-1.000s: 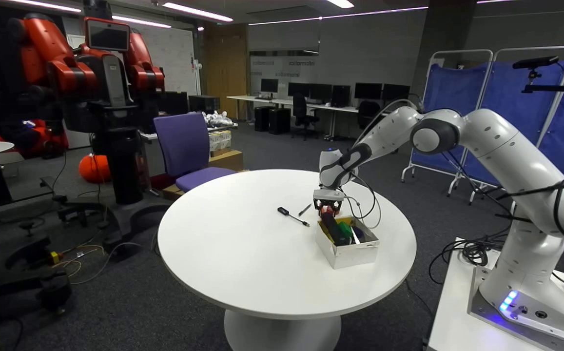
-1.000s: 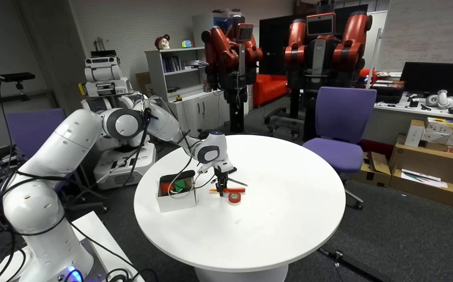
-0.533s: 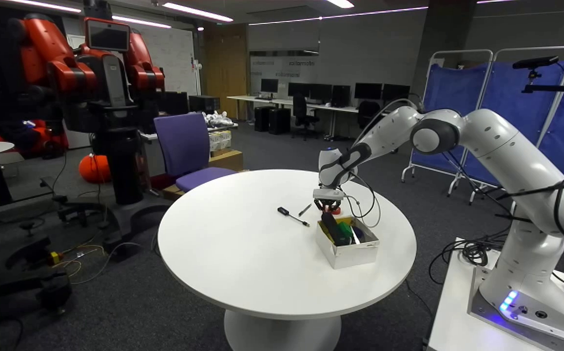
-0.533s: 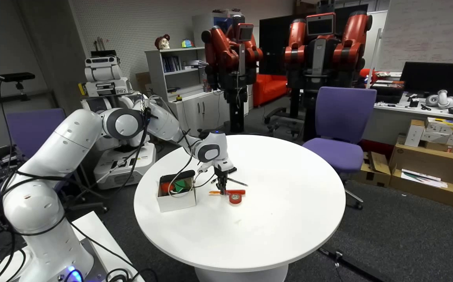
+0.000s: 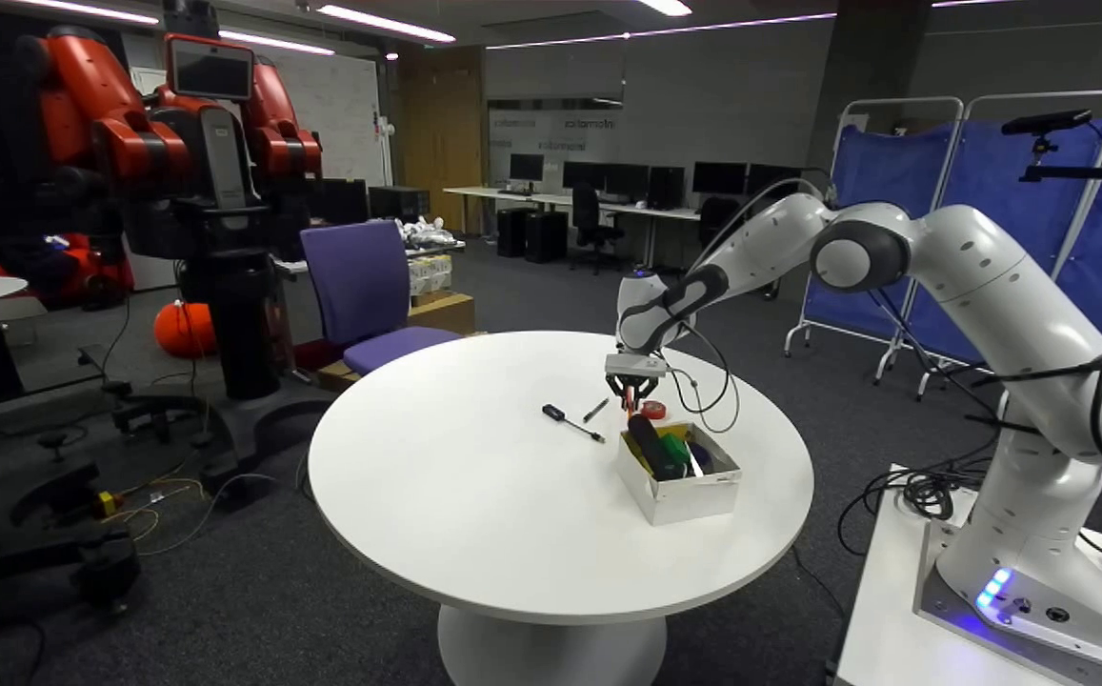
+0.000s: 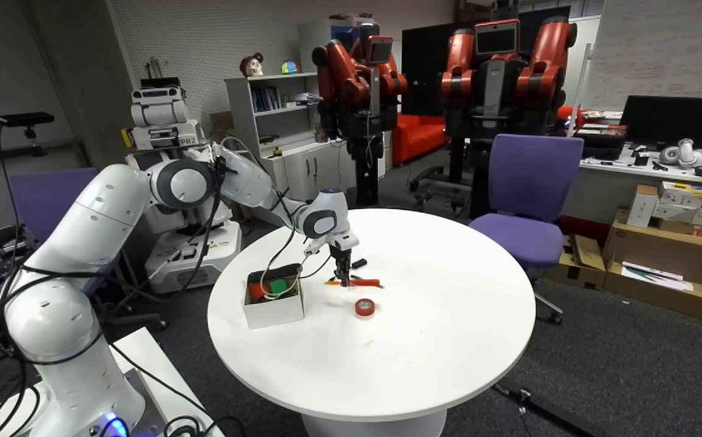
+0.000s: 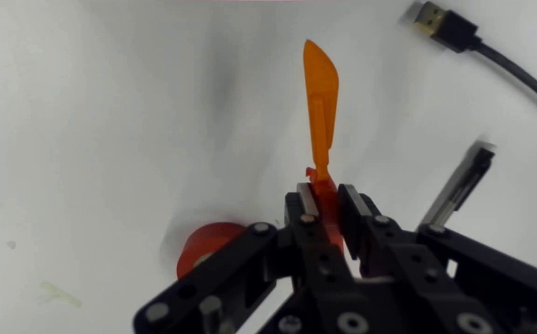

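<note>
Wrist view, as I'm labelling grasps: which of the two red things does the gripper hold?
The long, red-handled, orange-bladed tool: the gripper is closed on it. The round red tape roll lies apart on the white table.

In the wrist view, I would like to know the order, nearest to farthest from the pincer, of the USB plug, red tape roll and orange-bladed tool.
1. Orange-bladed tool, gripped in the pincer, blade pointing up the picture.
2. Red tape roll, to the lower left.
3. USB plug, toward the upper right corner.
</note>
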